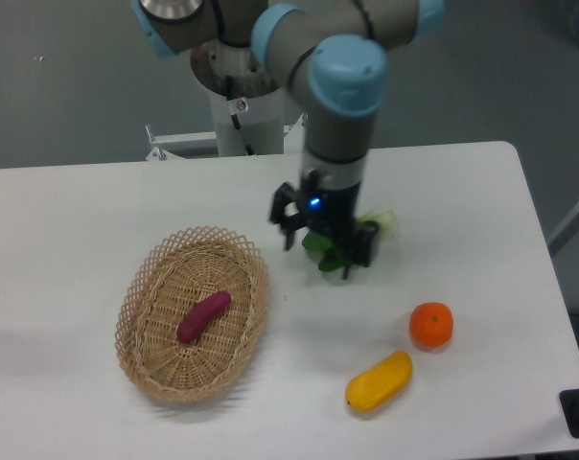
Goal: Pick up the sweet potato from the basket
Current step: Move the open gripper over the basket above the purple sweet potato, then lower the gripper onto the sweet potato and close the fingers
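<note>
The sweet potato (pixel 204 316), slim and dark magenta-purple, lies at a slant in the middle of the light tan wicker basket (pixel 141 287) on the left part of the white table. My gripper (pixel 326 251) hangs to the right of the basket, over the table's middle, well apart from the sweet potato. Its dark fingers (pixel 288 222) stand spread, so it looks open and holds nothing. A green leafy vegetable (pixel 380 223) lies under and behind it, partly hidden.
A round orange (pixel 431 325) and a yellow-orange oblong fruit (pixel 379 381) lie at the front right of the table (pixel 69 220). The robot's base (pixel 242 115) stands at the table's far edge. The table's right edge is near the orange.
</note>
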`<move>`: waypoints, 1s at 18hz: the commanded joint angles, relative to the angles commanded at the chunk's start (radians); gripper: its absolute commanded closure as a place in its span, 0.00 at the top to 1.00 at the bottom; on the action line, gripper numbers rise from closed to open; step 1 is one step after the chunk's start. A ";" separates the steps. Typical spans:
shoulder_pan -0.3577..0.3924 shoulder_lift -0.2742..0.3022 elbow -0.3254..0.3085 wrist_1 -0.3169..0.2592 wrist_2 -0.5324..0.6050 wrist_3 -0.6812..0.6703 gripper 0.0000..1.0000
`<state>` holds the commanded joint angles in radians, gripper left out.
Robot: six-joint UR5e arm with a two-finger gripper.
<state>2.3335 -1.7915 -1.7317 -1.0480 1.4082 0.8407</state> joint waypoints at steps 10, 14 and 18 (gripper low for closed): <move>-0.157 -0.152 -0.074 0.207 0.069 -0.022 1.00; -0.190 -0.198 -0.074 0.218 0.095 -0.026 1.00; -0.212 -0.227 -0.078 0.266 0.143 -0.025 1.00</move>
<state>2.1215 -2.0186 -1.8101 -0.7824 1.5508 0.8161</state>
